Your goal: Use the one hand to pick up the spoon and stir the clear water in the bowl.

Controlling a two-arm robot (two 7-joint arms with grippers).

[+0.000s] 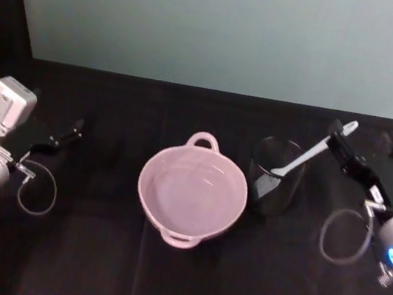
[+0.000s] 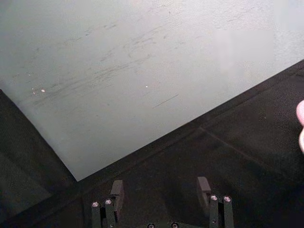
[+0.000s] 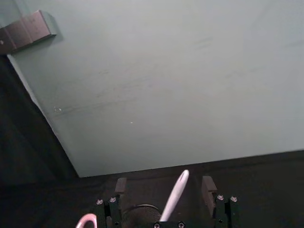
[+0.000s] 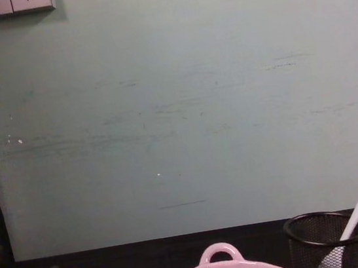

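Nearest me, bowl (image 1: 192,189) mid-table, water calm. Beside it, cup (image 1: 275,176) holding spoon (image 1: 314,153). My right gripper (image 1: 341,143) at spoon handle, fingers spread either side, not clamped. Risk: spoon slips or cup tips on lift. Left gripper (image 1: 72,129) parked, open.

Pretty plain setup: pale green scuffed wall (image 4: 175,108), black-clothed table (image 1: 90,250), wall sockets (image 4: 2,6) up top left.

Left gripper (image 2: 161,190) jaws apart, black table (image 2: 247,137), pale wall (image 2: 142,61)
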